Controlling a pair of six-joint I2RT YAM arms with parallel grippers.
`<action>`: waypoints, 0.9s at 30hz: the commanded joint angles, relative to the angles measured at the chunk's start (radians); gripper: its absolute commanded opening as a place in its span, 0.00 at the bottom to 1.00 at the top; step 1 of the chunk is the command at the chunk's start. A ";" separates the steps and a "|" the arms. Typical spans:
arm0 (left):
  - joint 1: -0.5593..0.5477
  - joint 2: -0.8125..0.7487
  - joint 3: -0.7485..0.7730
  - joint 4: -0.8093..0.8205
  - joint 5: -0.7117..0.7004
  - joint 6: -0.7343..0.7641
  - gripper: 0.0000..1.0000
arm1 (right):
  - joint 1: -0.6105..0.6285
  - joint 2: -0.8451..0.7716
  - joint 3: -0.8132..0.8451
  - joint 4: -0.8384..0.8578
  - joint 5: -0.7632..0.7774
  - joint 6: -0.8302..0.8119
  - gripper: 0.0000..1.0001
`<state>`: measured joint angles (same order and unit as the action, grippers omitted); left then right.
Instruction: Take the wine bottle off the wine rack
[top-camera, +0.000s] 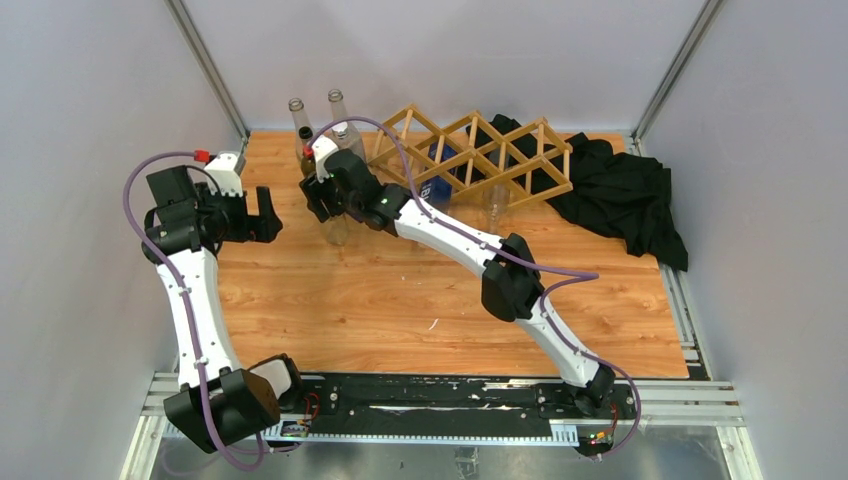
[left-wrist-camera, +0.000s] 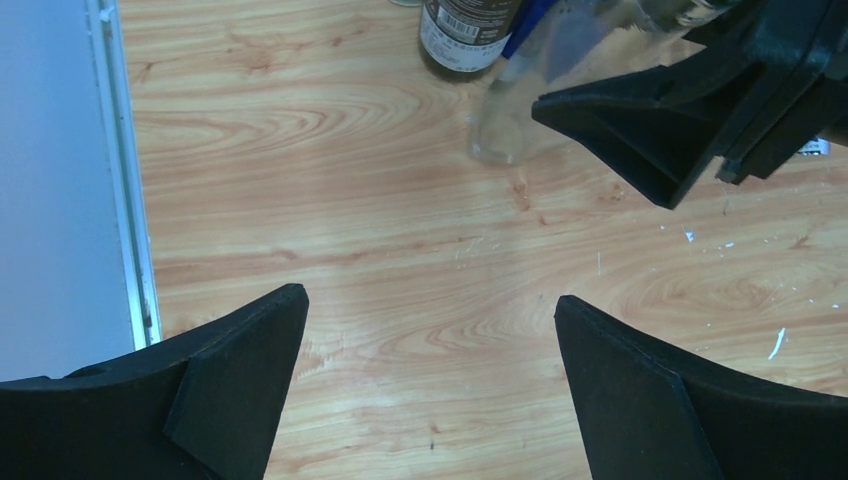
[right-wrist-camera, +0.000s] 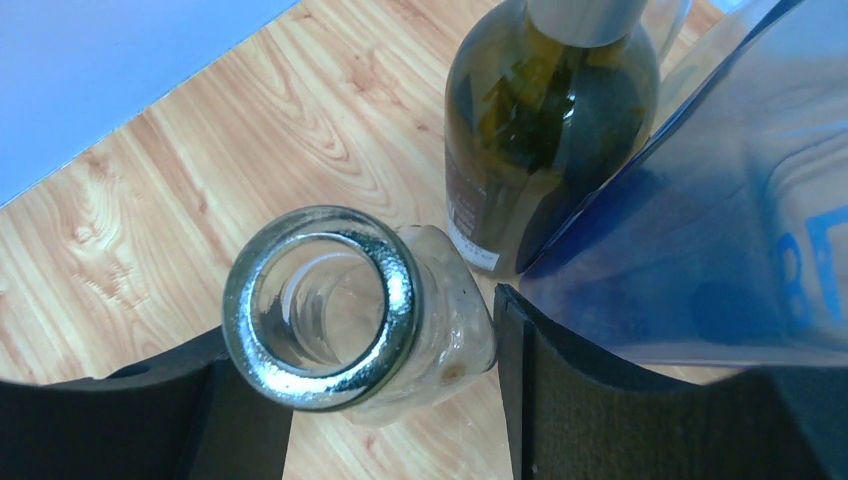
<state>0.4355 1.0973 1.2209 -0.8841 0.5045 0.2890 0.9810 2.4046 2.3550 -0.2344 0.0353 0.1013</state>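
The wine bottle (right-wrist-camera: 440, 300) is clear glass and upright, its open mouth facing the right wrist camera. My right gripper (right-wrist-camera: 360, 330) is shut on it, one finger on each side of its shoulder. From above, the right gripper (top-camera: 322, 205) is left of the wine rack (top-camera: 480, 155), with the bottle's base (top-camera: 336, 230) showing below it. The left wrist view shows that base (left-wrist-camera: 500, 130) down at the wooden table. My left gripper (top-camera: 268, 215) stands open and empty further left, its jaws wide over bare wood (left-wrist-camera: 430, 300).
A dark green bottle (right-wrist-camera: 540, 130) and a blue bottle (right-wrist-camera: 700, 230) stand close beside the held one. More clear bottles (top-camera: 297, 120) stand at the back left. Another clear bottle (top-camera: 495, 205) hangs from the rack's front. A black cloth (top-camera: 620, 190) lies behind and right of the rack.
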 joint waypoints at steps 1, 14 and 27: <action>0.003 -0.022 -0.017 0.013 0.047 0.011 1.00 | -0.009 0.035 0.076 0.098 0.051 -0.043 0.00; 0.002 -0.036 -0.042 0.013 0.105 -0.004 1.00 | -0.008 0.054 0.073 0.123 0.064 -0.036 0.31; 0.003 -0.046 -0.038 0.013 0.134 -0.027 1.00 | -0.008 -0.033 0.008 0.139 0.064 -0.036 0.68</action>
<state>0.4355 1.0702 1.1831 -0.8837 0.6125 0.2752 0.9802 2.4523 2.3894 -0.1577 0.0792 0.0811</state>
